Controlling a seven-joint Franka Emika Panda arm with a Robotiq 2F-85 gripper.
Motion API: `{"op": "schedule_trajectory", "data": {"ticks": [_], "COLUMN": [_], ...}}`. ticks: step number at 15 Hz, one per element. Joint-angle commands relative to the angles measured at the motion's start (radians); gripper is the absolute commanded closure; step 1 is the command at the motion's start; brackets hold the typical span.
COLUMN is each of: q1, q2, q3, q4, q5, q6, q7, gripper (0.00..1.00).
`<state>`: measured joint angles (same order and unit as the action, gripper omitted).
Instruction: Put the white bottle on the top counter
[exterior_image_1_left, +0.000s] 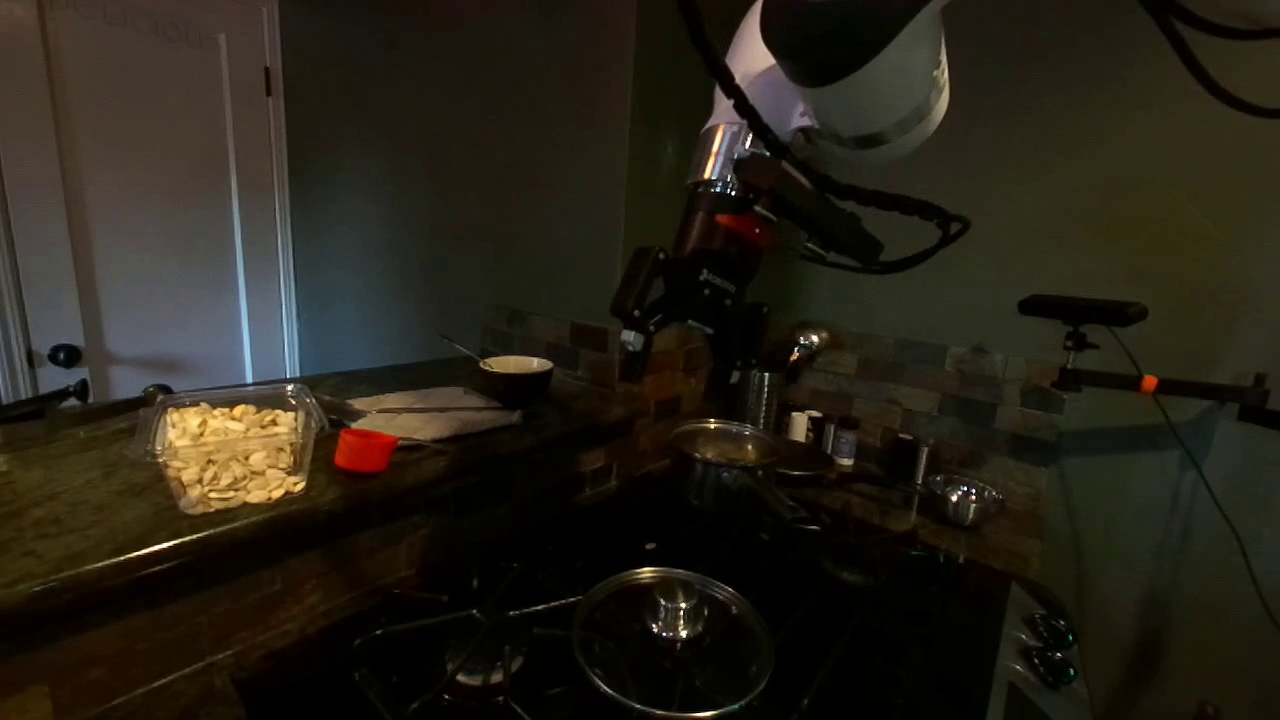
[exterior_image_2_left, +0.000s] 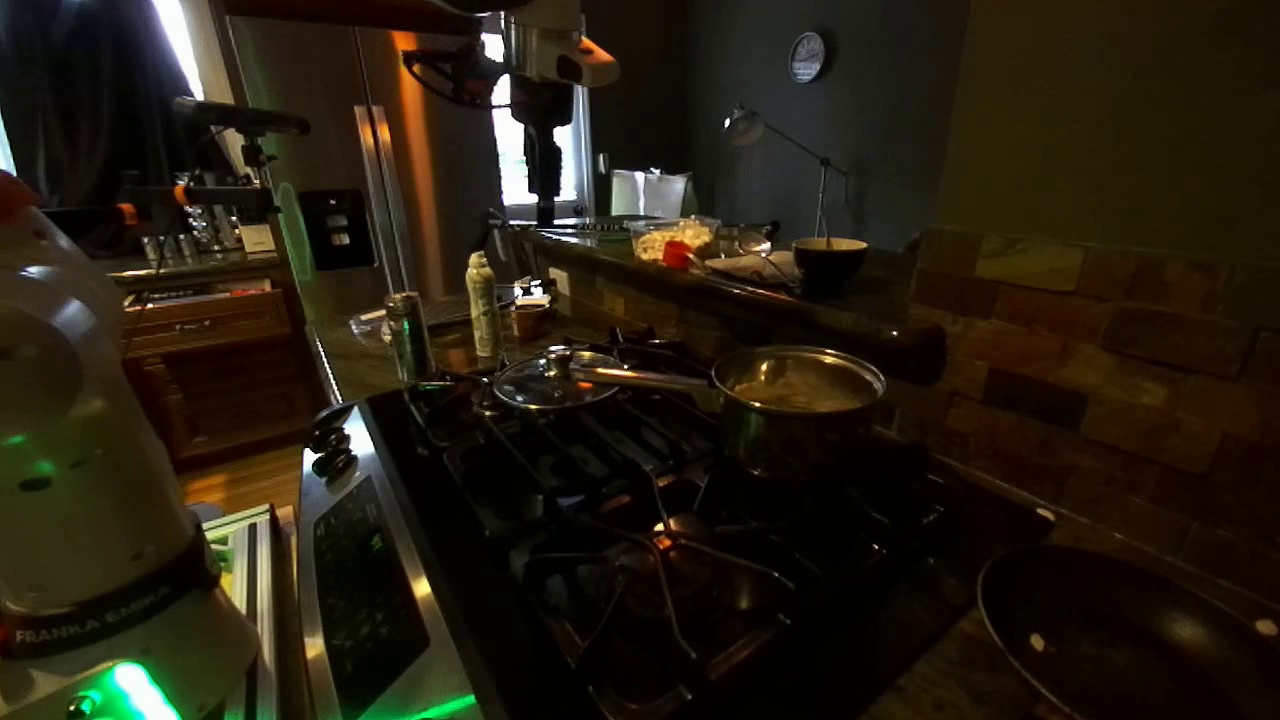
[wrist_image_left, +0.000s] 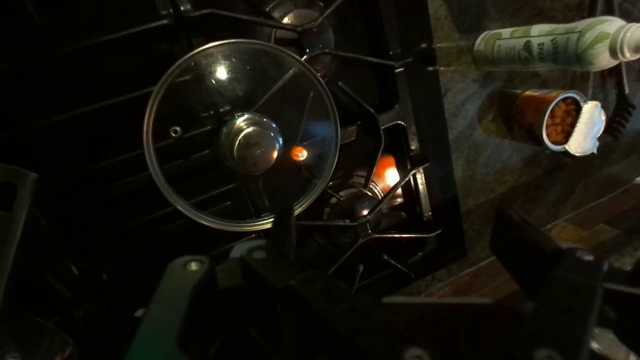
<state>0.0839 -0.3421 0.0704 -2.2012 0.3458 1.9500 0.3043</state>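
Observation:
The white bottle (exterior_image_2_left: 483, 308) stands upright on the lower counter beyond the cooktop in an exterior view. In the wrist view the white bottle (wrist_image_left: 550, 46) shows at the upper right with its green label and narrow neck. The top counter (exterior_image_1_left: 80, 540) is the long dark raised ledge; its front edge (exterior_image_2_left: 860, 315) also shows in an exterior view. My gripper (exterior_image_1_left: 676, 362) hangs in the air, apart from the bottle, and also shows dark in an exterior view (exterior_image_2_left: 544, 190). In the wrist view my gripper's fingers (wrist_image_left: 401, 232) are wide apart with nothing held between them.
A glass lid (wrist_image_left: 242, 135) lies on the cooktop grates. A pot (exterior_image_2_left: 800, 430) with a long handle stands on the stove. An opened can (wrist_image_left: 530, 117) and a metal shaker (exterior_image_2_left: 408, 335) stand near the bottle. A nut tub (exterior_image_1_left: 235, 455), red cup (exterior_image_1_left: 364, 451) and bowl (exterior_image_1_left: 516, 380) occupy the ledge.

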Motion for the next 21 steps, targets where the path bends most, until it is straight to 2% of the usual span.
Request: {"op": "schedule_trajectory", "data": {"ticks": [1,9,11,14,18,21], "q1": [-0.01,-0.014,-0.006,0.017,0.028,0.03], "q2": [0.005,-0.004,0.047,0.16,0.31,0.386], "q3": [0.008,0.007,-0.007,-0.017,0.003,0.02], "q4": [0.004,0.004,0.015,0.081,0.186,0.262], "q5": [0.002,0.002,0.117,0.286,0.426,0.41], "q6": [-0.004,-0.004,0.069,0.094,-0.026,-0.192], "q7": [-0.003,-0.005,0.028,0.011,0.005,0.019], "gripper": [0.0,0.0,0.0,0.0,0.0,0.0]}}
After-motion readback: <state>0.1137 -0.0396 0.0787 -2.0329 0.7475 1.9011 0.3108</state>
